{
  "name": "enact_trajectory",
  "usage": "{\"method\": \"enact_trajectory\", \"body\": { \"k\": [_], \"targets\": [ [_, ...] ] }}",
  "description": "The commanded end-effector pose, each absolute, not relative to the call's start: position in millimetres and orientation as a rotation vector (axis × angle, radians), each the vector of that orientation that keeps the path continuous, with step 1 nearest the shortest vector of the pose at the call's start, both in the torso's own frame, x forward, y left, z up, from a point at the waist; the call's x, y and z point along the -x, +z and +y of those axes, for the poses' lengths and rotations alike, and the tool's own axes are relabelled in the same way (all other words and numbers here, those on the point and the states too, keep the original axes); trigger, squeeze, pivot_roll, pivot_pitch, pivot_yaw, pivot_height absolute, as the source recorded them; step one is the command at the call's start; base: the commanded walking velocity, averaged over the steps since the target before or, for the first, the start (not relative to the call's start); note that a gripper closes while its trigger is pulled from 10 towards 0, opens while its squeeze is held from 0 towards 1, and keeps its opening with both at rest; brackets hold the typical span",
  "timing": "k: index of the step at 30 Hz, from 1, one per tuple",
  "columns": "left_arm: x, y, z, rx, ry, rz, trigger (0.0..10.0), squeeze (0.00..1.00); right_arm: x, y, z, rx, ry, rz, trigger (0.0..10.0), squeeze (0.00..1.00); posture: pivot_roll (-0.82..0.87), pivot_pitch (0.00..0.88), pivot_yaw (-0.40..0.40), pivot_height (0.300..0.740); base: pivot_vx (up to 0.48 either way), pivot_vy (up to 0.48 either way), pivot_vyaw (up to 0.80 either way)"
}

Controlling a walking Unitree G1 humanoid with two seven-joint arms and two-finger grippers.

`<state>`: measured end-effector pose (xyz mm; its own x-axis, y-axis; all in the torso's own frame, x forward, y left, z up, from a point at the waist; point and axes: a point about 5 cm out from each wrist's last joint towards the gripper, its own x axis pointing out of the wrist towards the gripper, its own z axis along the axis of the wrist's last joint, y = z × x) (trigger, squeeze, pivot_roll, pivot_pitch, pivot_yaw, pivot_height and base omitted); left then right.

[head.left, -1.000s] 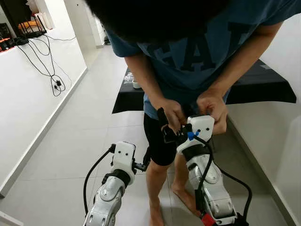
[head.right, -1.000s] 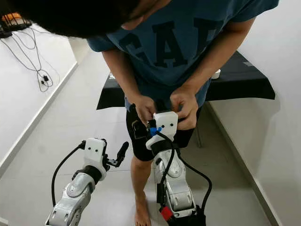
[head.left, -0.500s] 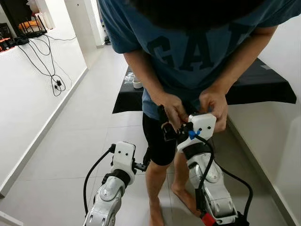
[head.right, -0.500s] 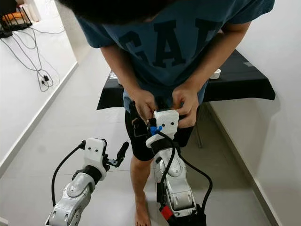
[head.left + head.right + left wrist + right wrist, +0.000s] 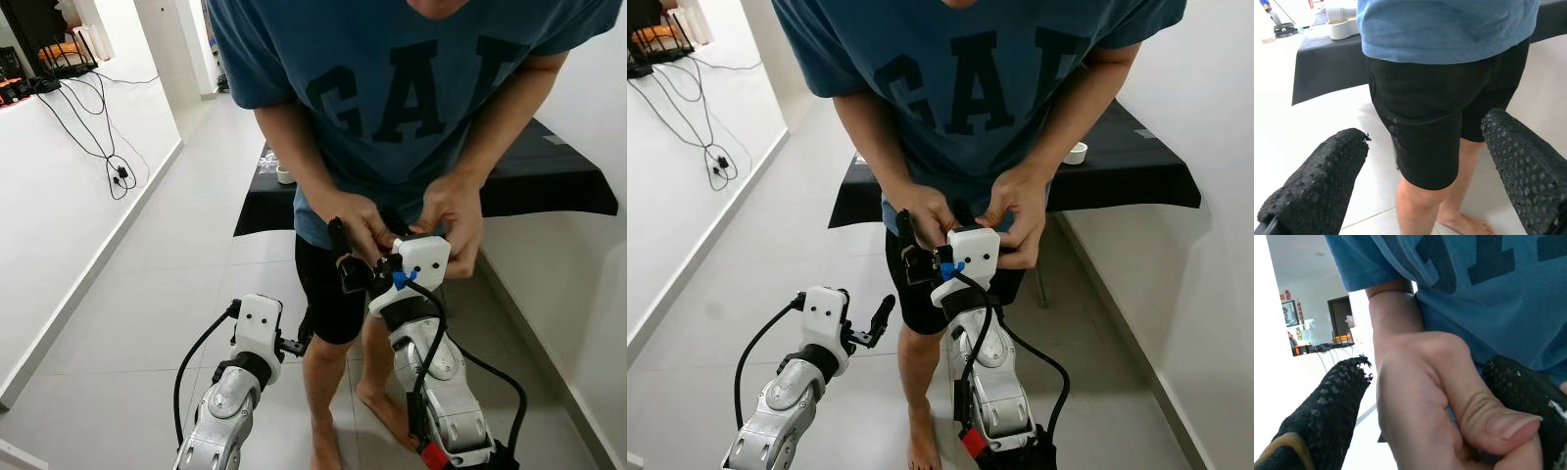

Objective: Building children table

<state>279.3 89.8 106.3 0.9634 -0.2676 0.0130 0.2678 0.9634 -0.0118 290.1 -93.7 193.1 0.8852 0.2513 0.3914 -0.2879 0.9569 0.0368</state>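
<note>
Person: barefoot, in a blue printed T-shirt [image 5: 411, 108] and black shorts [image 5: 1440, 112], bent over the raised right arm
Person's hands: one hand [image 5: 361, 227] pinching a black finger of the right gripper, the other hand [image 5: 453, 217] at the same finger from its other side
Right gripper [image 5: 1430, 406]: lifted to the person's waist, two black fingers spread apart, a hand between them
Left gripper [image 5: 1422, 169]: lower, short of the person's thigh, padded fingers wide apart, nothing between them
Long table draped in black cloth [image 5: 549, 181]: behind the person, against the white wall; small white cup [image 5: 1075, 153] on it
Children's table parts: cannot tell where
Black cables [image 5: 98, 137]: hanging down the white wall, far from the draped table
</note>
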Motion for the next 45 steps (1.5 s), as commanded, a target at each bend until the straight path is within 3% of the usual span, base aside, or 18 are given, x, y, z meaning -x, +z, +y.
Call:
{"method": "enact_trajectory", "body": {
  "k": [1,45],
  "targets": [
    [-278.4,102.1,89.6,0.010,-0.265,0.013,10.0,0.00,-290.4,187.7,-90.2,-0.091,0.290,-0.364,10.0,0.00,0.00,0.000,0.056,0.740,0.000,0.000,0.00],
    [-277.9,102.3,88.3,0.009,-0.268,0.011,10.0,0.00,-290.5,186.9,-90.0,-0.089,0.292,-0.359,10.0,0.00,0.00,0.000,0.054,0.740,0.000,0.000,0.00]
  ]
}}
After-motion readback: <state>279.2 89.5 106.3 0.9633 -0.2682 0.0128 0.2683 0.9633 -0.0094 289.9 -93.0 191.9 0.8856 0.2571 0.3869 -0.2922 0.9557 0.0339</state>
